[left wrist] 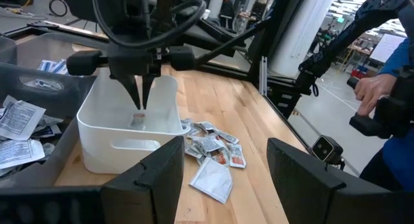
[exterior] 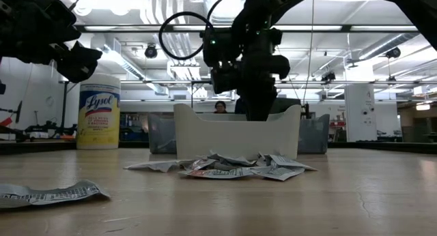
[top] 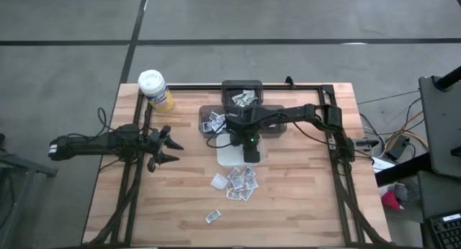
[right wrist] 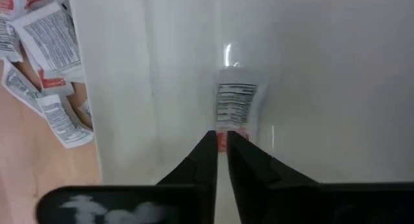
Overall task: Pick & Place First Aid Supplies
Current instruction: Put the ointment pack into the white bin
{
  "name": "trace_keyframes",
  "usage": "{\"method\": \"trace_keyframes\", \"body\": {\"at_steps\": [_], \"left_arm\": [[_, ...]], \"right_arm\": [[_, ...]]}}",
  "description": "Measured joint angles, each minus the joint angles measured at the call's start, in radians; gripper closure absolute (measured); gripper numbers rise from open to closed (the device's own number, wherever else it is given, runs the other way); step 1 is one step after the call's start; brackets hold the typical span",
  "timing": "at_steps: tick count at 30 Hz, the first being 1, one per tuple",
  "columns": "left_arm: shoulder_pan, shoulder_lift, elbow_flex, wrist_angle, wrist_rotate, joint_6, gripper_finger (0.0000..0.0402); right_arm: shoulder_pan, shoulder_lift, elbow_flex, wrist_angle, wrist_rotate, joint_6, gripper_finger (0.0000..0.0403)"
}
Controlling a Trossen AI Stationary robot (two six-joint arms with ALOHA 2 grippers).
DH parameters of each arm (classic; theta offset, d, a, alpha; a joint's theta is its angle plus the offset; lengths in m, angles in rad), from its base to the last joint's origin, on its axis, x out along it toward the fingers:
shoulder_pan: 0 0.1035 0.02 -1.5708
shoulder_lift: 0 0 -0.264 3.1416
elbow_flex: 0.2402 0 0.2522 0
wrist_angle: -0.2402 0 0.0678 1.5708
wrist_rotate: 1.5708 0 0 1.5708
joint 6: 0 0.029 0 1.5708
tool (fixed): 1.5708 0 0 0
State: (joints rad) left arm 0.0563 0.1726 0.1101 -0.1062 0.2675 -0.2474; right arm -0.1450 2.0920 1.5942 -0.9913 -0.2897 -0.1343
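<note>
Looking at the right gripper (right wrist: 222, 141) first, we find it lowered into the white dish (left wrist: 103, 130), fingertips pointing down at the dish floor. In the right wrist view its two dark fingers (right wrist: 197, 160) stand nearly together, with only a thin slit between them. One packet (right wrist: 234, 107), white with black print and a red band, lies flat on the dish floor just ahead of the tips; its near edge meets the tips, and we cannot tell whether it is pinched or only touched.

We note a loose pile of packets (top: 241, 183) on the tabletop just outside the dish, on the side away from the grey bins (top: 214, 121). A single packet (top: 212, 216) lies apart from that pile, further from the right gripper. More packets fill the grey bins beyond the dish, seen beside the dish in the left wrist view.

We record the left gripper (top: 170, 151) hovering well to the side of the dish, its fingers spread wide and empty, aimed toward the dish. A yellow canister (top: 155, 90) with a white lid stands near it at the tabletop corner.

We see a person's hand (left wrist: 370, 93) and a blue sleeve in the room beyond the tabletop edge.
</note>
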Motion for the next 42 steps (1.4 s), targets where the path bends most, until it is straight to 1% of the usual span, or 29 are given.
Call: {"method": "trace_keyframes", "body": {"at_steps": [6, 10, 16, 19, 21, 24, 28, 33, 36, 38, 40, 42], "left_arm": [[0.0, 0.0, 0.0, 0.0, 0.0, 0.0, 0.0186], [0.0, 0.0, 0.0, 0.0, 0.0, 0.0, 0.0186], [0.0, 0.0, 0.0, 0.0, 0.0, 0.0, 0.0186], [0.0, 0.0, 0.0, 0.0, 0.0, 0.0, 0.0186], [0.0, 0.0, 0.0, 0.0, 0.0, 0.0, 0.0186], [0.0, 0.0, 0.0, 0.0, 0.0, 0.0, 0.0186], [0.0, 0.0, 0.0, -0.004, 0.0, 0.0, 0.0186], [0.0, 0.0, 0.0, -0.008, 0.0, 0.0, 0.0186], [0.0, 0.0, 0.0, -0.008, 0.0, 0.001, 0.0186], [0.0, 0.0, 0.0, -0.008, 0.0, 0.001, 0.0186], [0.0, 0.0, 0.0, -0.008, 0.0, 0.001, 0.0186], [0.0, 0.0, 0.0, -0.008, 0.0, 0.001, 0.0186]], "right_arm": [[0.0, 0.0, 0.002, -0.001, 0.001, -0.001, 0.0326], [0.0, -0.015, 0.031, -0.028, 0.002, 0.001, 0.0309], [0.004, -0.054, 0.129, -0.176, 0.002, 0.013, 0.0308], [0.018, -0.091, 0.183, -0.239, 0.001, 0.06, 0.0315], [0.035, -0.122, 0.199, -0.25, -0.004, 0.096, 0.032], [0.077, -0.174, 0.203, -0.252, -0.027, 0.175, 0.0328], [0.151, -0.229, 0.197, -0.252, -0.029, 0.321, 0.0336], [0.277, -0.24, 0.192, -0.218, -0.026, 0.512, 0.0342], [0.362, -0.232, 0.186, -0.146, -0.023, 0.58, 0.0342], [0.414, -0.231, 0.17, -0.072, 0.005, 0.608, 0.0341], [0.463, -0.231, 0.153, 0.029, 0.07, 0.634, 0.034], [0.502, -0.231, 0.15, 0.084, 0.141, 0.649, 0.0339]]}}
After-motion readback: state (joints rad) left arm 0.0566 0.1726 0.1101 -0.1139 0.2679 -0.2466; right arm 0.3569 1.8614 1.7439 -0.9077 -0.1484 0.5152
